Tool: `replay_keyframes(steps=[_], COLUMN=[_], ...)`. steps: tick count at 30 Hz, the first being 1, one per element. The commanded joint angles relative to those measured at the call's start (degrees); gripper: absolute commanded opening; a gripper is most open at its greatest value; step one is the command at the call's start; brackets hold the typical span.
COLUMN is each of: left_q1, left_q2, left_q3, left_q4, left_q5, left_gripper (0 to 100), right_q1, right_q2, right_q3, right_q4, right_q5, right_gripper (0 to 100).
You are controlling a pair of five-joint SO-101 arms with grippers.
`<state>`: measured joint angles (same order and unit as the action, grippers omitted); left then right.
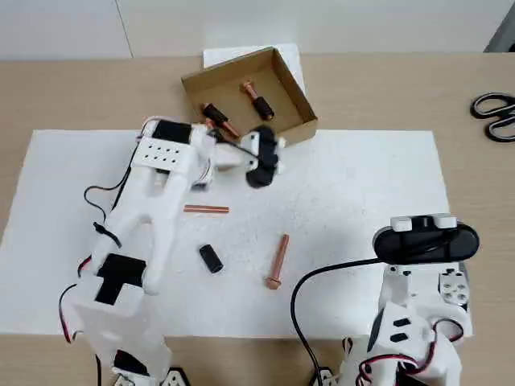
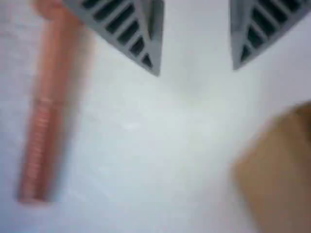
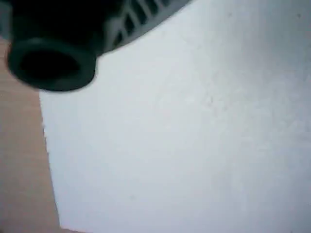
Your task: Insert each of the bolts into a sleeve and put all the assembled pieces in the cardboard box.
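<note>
Open cardboard box [image 1: 229,66] with three sleeved bolts [image 1: 257,100] inside, two bare copper bolts [image 1: 278,260] (one headed), black sleeve [image 1: 211,258] lying loose nearby

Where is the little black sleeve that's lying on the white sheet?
In the high view, the black sleeve lies loose on the white sheet, toward the left side, between the sideways bolt and the slanted bolt.

The left arm [image 1: 153,201] is seen stretched forward from its base and angled toward the table's middle, with the wrist tipped downward. The left gripper [image 2: 195,68] is held low, and its two ribbed grey fingers [image 2: 129,34] are spread well apart. The right arm [image 1: 418,322] is folded back compactly over its own base.
</note>
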<state>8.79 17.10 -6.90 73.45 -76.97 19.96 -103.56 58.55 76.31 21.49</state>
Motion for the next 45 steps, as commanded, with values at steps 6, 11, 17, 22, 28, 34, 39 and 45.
replay_keyframes(steps=[6,11,17,22,28,34,39,45], left_q1=[1.67,0.88,2.90,2.99,2.37,0.09,-5.45,-3.87], left_q2=[-0.70,-0.70,-0.26,-0.26,-0.26,0.44,6.33,8.44], left_q3=[-22.02,-22.46,-21.41,-14.81,-13.58,-7.34,-1.27,-1.98], left_q4=[7.38,13.36,26.90,25.41,25.32,21.45,14.15,12.75], left_q5=[50.73,98.90,132.13,142.68,151.03,164.40,164.57,164.84], left_gripper=[9,9,9,9,9,10,10,10], right_q1=[0.31,0.31,0.31,0.31,0.31,0.31,0.31,0.31], right_q2=[-0.13,-0.13,-0.13,-0.13,-0.13,-0.13,-0.13,-0.13], right_q3=[-0.26,-0.26,0.26,1.14,1.14,1.14,1.14,1.14], right_q4=[-0.92,-0.92,-1.01,-1.36,-1.36,-1.36,-1.36,-1.36], right_q5=[0.44,0.44,0.44,0.44,0.44,0.53,0.53,0.53], right_gripper=[0.6,0.6,0.6,0.6,0.7,0.7,0.7,0.7])
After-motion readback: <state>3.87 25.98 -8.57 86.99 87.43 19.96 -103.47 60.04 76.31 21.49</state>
